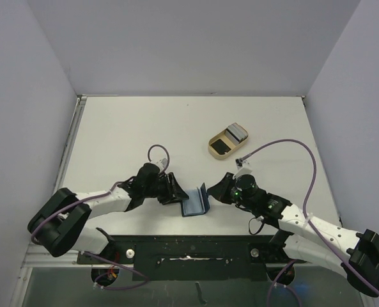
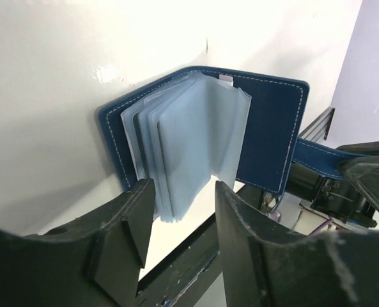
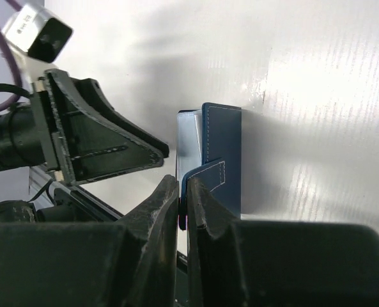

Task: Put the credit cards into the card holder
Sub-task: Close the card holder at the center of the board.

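One card holder (image 1: pixel 195 201) lies open on table (image 1: pixel 144 128), clear sleeves (image 2: pixel 189 147) fanned | left gripper (image 1: pixel 174 190): just left of card holder, jaws parted, sleeve edges between them, unclamped | right gripper (image 1: pixel 216 190): just right, pinched on card holder's strap (image 3: pixel 205 174) | credit cards (image 1: pixel 236 133): in tan dish (image 1: pixel 211 142), beyond card holder, well apart

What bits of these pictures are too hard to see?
- Top view: the cards in the dish are too small to count.
- Left wrist view: cloudy sleeves in the holder hide whether any card is inside.
- Right wrist view: the right gripper, shut on the strap, covers the holder's lower edge.
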`<move>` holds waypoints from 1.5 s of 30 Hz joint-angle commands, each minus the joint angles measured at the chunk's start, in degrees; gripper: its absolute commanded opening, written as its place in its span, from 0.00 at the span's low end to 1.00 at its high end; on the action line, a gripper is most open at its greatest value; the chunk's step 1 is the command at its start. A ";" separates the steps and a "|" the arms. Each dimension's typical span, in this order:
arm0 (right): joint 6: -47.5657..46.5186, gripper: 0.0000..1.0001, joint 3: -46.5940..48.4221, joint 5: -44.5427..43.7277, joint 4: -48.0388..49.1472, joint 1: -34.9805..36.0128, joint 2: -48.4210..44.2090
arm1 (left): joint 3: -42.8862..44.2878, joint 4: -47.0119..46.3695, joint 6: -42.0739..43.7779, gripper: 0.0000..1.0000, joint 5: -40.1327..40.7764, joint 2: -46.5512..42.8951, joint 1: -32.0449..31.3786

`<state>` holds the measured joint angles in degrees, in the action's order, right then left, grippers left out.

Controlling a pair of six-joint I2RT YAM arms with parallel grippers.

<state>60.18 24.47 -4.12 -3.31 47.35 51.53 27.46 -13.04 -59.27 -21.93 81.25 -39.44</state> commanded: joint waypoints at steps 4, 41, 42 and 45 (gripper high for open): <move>-2.51 0.01 2.75 -2.76 -1.52 0.27 0.34 | -0.99 3.72 1.60 0.46 5.05 -3.73 1.97; -3.55 0.02 -1.84 -3.96 -0.06 0.20 2.73 | -4.68 -29.41 -14.45 0.51 -7.01 0.70 -0.05; -3.30 0.02 -1.88 -2.43 0.86 0.13 3.13 | -4.50 -29.41 -14.31 0.50 -7.02 0.93 -0.03; -3.52 0.03 -0.87 -0.65 3.04 0.26 4.68 | -3.63 -29.84 -14.15 0.50 -7.41 1.72 -0.36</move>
<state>57.21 22.68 -8.38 -6.46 47.31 54.61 20.73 -38.26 -74.15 -27.81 82.63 -39.11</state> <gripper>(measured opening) 0.073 0.505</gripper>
